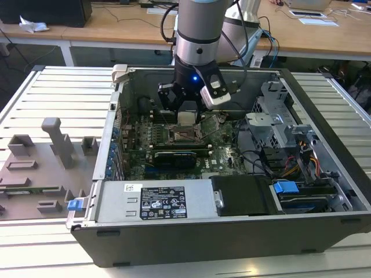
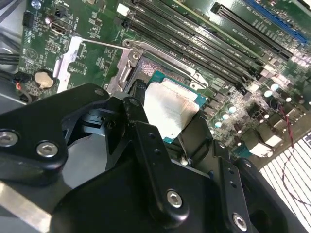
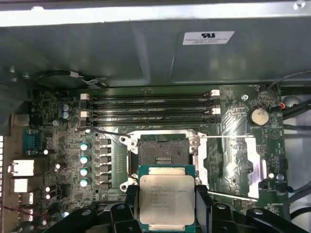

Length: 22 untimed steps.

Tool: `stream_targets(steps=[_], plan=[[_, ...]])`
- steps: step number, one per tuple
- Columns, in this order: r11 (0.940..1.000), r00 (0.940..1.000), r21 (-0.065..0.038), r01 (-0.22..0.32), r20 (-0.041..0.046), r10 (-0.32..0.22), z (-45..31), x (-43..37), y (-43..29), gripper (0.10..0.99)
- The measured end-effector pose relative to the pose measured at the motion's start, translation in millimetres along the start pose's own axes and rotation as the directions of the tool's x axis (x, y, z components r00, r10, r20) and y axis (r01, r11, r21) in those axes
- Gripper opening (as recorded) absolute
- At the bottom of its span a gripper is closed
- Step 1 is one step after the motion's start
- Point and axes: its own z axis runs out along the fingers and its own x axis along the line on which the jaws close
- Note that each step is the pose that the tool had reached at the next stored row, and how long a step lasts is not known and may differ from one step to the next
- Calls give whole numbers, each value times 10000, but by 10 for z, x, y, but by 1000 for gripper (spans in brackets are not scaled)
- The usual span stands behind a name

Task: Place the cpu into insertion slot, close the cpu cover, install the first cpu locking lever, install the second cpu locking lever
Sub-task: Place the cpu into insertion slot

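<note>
The tool (image 3: 167,195) is clamping the cpu (image 3: 166,208) by opposite edges, holding it level just above the bare insertion slot (image 3: 162,154) mid-motherboard. The cpu cover (image 3: 234,165) is lying swung aside, giving clear entry.

I count one cpu (image 3: 166,199), one hand (image 3: 167,208) of mine, one insertion slot (image 3: 163,153), one cpu cover (image 3: 255,167), one open computer case (image 1: 232,238), eight long memory slots (image 3: 150,103), one round coin battery (image 3: 259,115), four blue-topped capacitors (image 3: 84,159) in a column, and one white label (image 3: 208,38) on the case wall.
</note>
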Motion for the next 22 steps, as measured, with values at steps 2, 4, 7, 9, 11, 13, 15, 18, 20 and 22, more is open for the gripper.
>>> stream_targets(steps=[2,4,7,9,11,13,15,18,20,22], plan=[[10000,10000,-1,0,1,0,37,-1,-3,545],[10000,10000,3,0,-1,0,39,0,-4,545],[10000,10000,0,-36,3,36,42,-1,-4,545],[9995,9995,4,-309,27,309,43,-1,-4,545],[9983,9983,10,-581,54,581,45,-1,-4,545],[9963,9962,21,-864,79,864,46,-1,-4,545],[9929,9929,33,-1187,110,1187,47,-1,-4,545],[9855,9854,50,-1699,160,1698,50,-1,-4,545],[9741,9739,60,-2261,215,2260,53,-1,-5,545],[9615,9612,55,-2748,260,2746,55,-1,-5,545]])
